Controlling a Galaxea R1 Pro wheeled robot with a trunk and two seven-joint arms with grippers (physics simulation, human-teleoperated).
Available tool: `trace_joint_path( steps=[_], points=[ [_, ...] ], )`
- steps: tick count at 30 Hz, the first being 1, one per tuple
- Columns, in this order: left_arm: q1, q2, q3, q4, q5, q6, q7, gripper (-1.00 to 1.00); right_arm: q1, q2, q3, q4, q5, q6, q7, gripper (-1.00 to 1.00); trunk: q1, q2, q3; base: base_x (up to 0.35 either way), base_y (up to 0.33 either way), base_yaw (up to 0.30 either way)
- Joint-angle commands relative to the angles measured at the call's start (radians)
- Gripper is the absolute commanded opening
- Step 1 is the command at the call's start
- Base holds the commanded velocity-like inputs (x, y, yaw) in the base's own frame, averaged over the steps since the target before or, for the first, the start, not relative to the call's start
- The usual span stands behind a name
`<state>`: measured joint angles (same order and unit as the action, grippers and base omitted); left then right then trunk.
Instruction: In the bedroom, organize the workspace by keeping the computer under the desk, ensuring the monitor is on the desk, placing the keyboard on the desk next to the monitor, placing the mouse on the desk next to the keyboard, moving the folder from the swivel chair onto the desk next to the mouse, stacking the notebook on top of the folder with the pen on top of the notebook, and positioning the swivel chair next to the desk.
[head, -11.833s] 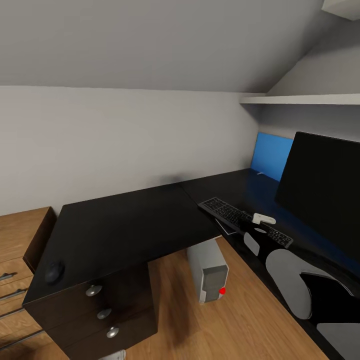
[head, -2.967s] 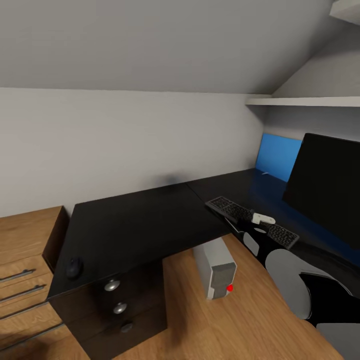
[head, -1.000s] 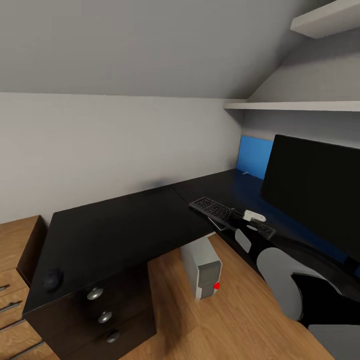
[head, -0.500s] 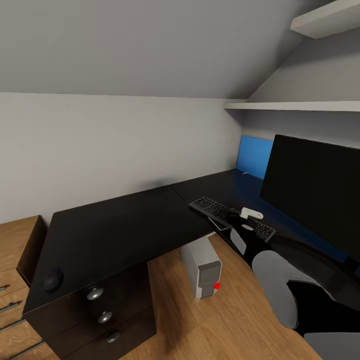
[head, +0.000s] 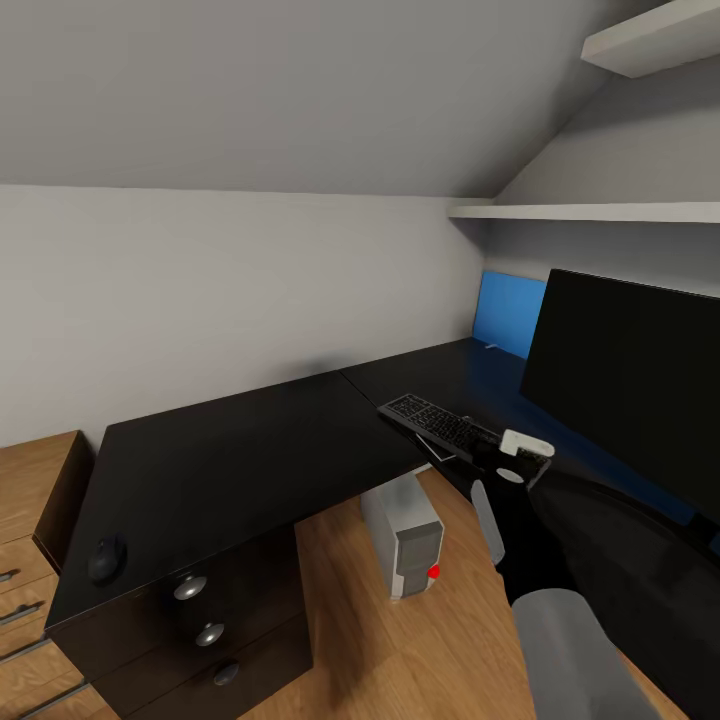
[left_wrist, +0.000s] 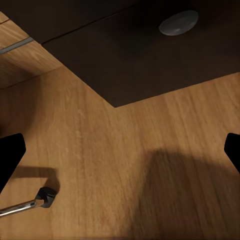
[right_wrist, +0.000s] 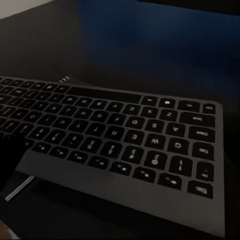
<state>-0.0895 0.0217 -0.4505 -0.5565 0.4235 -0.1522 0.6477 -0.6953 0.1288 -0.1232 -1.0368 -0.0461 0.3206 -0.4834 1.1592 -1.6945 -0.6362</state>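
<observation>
A black keyboard (head: 440, 425) lies on the black L-shaped desk (head: 240, 460) in front of the dark monitor (head: 625, 385). My right gripper (head: 518, 462) hovers over the keyboard's right end. In the right wrist view the keyboard (right_wrist: 115, 130) lies close below the open right gripper (right_wrist: 120, 157), with one dark finger (right_wrist: 10, 160) at the edge. A thin pale-edged flat thing (head: 447, 451) pokes out from under the keyboard. The dark mouse (head: 106, 558) rests at the desk's far left corner. The grey computer tower (head: 405, 535) stands on the floor under the desk. My left gripper (left_wrist: 120, 150) hangs open above the wooden floor.
A drawer unit with round knobs (head: 190, 588) sits under the desk's left end, also seen as a knob (left_wrist: 178, 22) from the left wrist. A wooden dresser (head: 30, 520) stands to its left. A blue panel (head: 510, 312) leans at the back; white shelves (head: 590, 212) hang above.
My right arm has reached further along the keyboard toward its right end and lowered. Over the earlier seconds the camera shifted; the mouse, computer and monitor stayed put.
</observation>
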Motion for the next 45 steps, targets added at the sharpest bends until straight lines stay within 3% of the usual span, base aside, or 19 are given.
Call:
trace_joint_path(
  steps=[1, 4, 10, 15, 23, 31, 45],
  points=[
    [-0.001, 0.001, -0.008, 0.0, 0.011, -0.006, 0.006, 1.0, 0.004, 0.001, 0.005, -0.008, -0.005, 0.008, -0.003, 1.0, 0.0, -0.001, -0.001, 0.0, 0.0, 0.0],
    [-0.001, 0.001, -0.008, 0.0, 0.011, -0.006, 0.006, 1.0, 0.022, 0.001, 0.043, -0.031, -0.012, 0.021, 0.0, 1.0, 0.0, -0.001, -0.001, 0.0, 0.0, 0.0],
    [-0.001, 0.001, -0.008, 0.0, 0.011, -0.006, 0.006, 1.0, 0.026, -0.001, 0.046, -0.033, -0.061, 0.023, 0.012, 1.0, 0.0, -0.001, -0.001, 0.0, 0.0, 0.0],
    [-0.001, 0.001, -0.008, 0.0, 0.011, -0.006, 0.006, 1.0, 0.026, -0.006, 0.046, -0.035, -0.135, 0.024, 0.015, 1.0, 0.0, -0.001, -0.001, 0.0, 0.0, 0.0],
    [-0.001, 0.002, -0.007, 0.0, 0.011, -0.006, 0.006, 1.0, 0.026, -0.006, 0.047, -0.034, -0.154, 0.026, 0.017, 1.0, 0.0, -0.001, 0.0, 0.0, 0.0, -0.008],
    [-0.001, 0.002, -0.005, 0.0, 0.011, -0.006, 0.006, 1.0, 0.027, -0.008, 0.047, -0.034, -0.218, 0.026, 0.017, 1.0, 0.0, -0.001, 0.005, 0.0, 0.0, -0.183],
    [-0.001, 0.002, -0.005, 0.0, 0.011, -0.006, 0.006, 1.0, 0.027, -0.004, 0.049, -0.026, -0.228, 0.026, 0.048, 1.0, 0.0, -0.001, 0.011, 0.0, 0.0, -0.225]
  ],
)
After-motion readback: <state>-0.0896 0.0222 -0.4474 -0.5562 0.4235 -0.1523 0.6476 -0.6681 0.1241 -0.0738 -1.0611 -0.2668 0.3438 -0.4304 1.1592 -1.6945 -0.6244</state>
